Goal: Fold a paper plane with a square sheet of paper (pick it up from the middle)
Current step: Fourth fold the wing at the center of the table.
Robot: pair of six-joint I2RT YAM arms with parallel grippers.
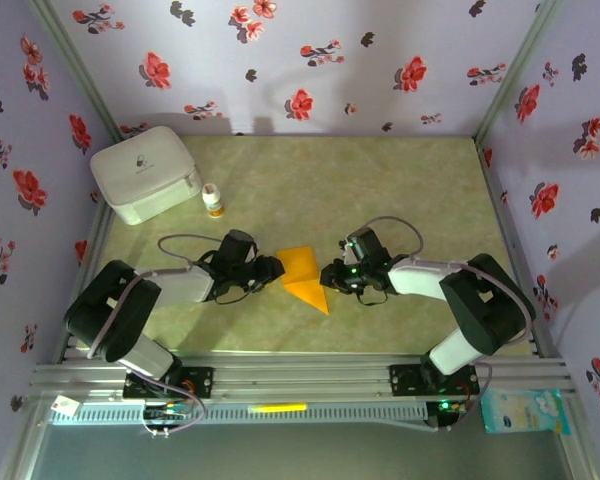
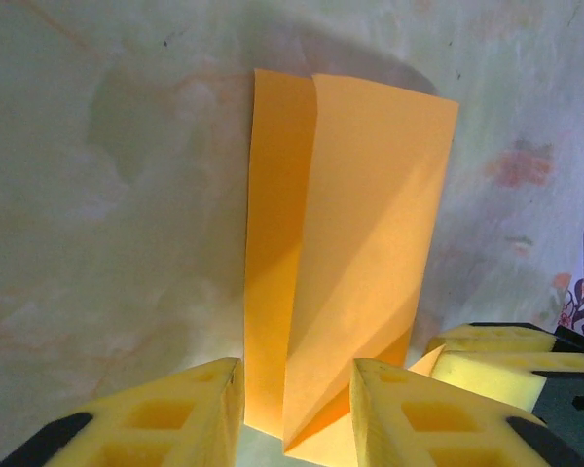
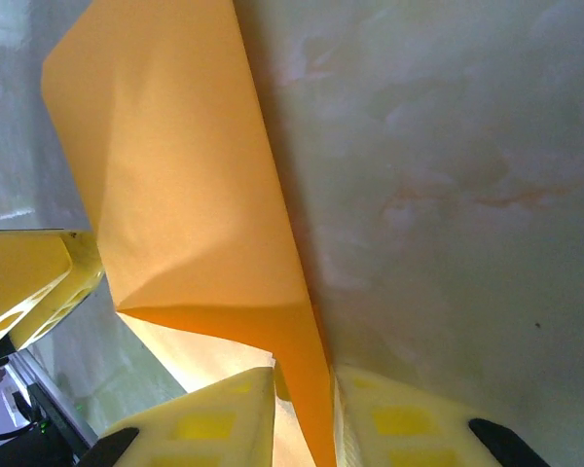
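Note:
The square sheet of paper (image 1: 305, 272) is bright orange and folded into an angular, pointed shape in the middle of the table, between my two grippers. In the left wrist view the paper (image 2: 370, 214) shows two long panels meeting at a ridge. Its near end lies between the spread fingers of my left gripper (image 2: 297, 375), which stands open around it. My left gripper (image 1: 278, 268) is at the paper's left side. My right gripper (image 1: 327, 277) is at its right side. In the right wrist view a narrow flap of the paper (image 3: 175, 175) runs down into my right gripper (image 3: 305, 375), whose fingers are drawn close on it.
A white box (image 1: 145, 172) stands at the back left, with a small white bottle with an orange band (image 1: 212, 200) beside it. Flowered walls close in the table on three sides. A pale packet (image 1: 525, 410) lies off the table's front right.

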